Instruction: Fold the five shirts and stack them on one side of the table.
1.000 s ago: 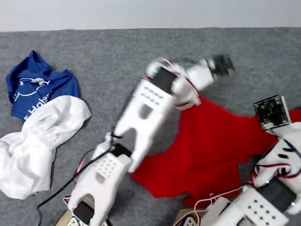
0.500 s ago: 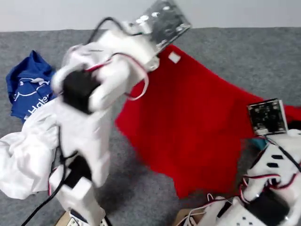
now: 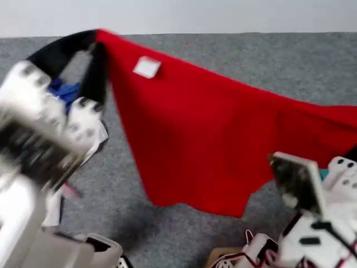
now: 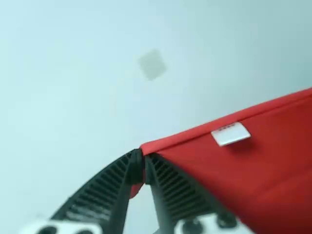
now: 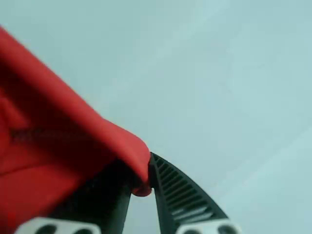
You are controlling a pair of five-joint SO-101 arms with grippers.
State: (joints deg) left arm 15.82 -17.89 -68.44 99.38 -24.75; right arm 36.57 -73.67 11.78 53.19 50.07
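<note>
**Both end effectors clenched on the red shirt, spread wide over the tabletop**

Left end effector (image 4: 138,165) is clenched on a corner of the red shirt (image 3: 206,134). In my left wrist view the two black fingers meet with a fold of red cloth pinched between their tips. Right end effector (image 5: 146,178) is grasping the same shirt at another spot along its edge, and a rolled red fold bulges out from the shut fingers.

The shirt's long axis runs across the tabletop (image 3: 268,61), from my left grip at the far left to the right edge of the high view. Its top edge is pulled into a nearly straight line that slopes down from left to right. A white label (image 3: 147,67) sits just under that edge, near my left grip. From the taut edge the cloth hangs toward my bases as a broad sheet with an uneven hem. I cannot tell whether the hem touches the tabletop.

Grey tabletop shows beyond the taut edge, up to the pale wall (image 3: 223,17). It shows again in a strip between the hem and my bases. At the left, a bit of the blue shirt (image 3: 64,89) shows by my left arm (image 3: 39,128), just beside the red cloth's left edge.

My left arm is raised high, close to the high camera, with its black fingers at the shirt's far-left corner. My right arm (image 3: 318,223) stands at the near right, below the shirt's right end.
</note>
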